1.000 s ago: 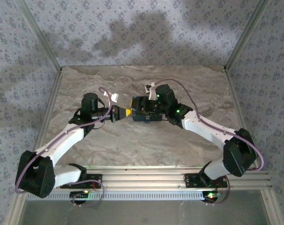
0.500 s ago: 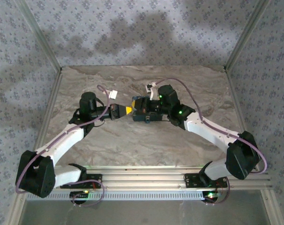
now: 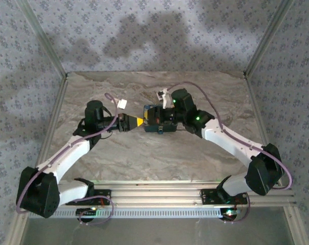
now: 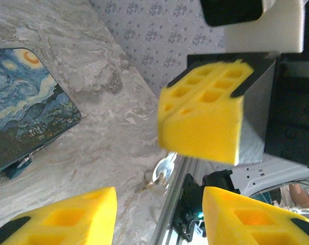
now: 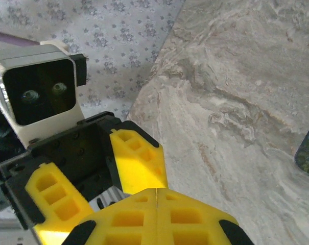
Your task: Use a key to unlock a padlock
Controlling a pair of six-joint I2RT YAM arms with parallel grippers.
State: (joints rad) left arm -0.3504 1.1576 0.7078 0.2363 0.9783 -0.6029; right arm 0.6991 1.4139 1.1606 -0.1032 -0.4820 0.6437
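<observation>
1. A case (image 4: 29, 104) is seen lying flat on the bench (image 4: 118, 117), painted face up, at the upper left of the left wrist view. In the top view it is found in the middle of the frame, between the two arms.
2. The jaws of the left gripper (image 4: 159, 217) are spread wide. Nothing is held between them.
3. The jaws of the right gripper (image 5: 158, 204) are pressed together. Nothing can be seen pinched in them.
4. Something small and blue, maybe a clasp (image 4: 15, 171), is seen at the lower edge of the case. This cannot be told for sure.
5. A shiny metal thing (image 4: 163, 172) is seen low in the middle of the left wrist view, below the right jaws. It is too blurry to be named.
6. The padlock does not seem to be held by either arm. Whether it is locked cannot be told.
7. Most of the job is judged to be left. The key has to be gripped and turned, and the padlock opened.
</observation>
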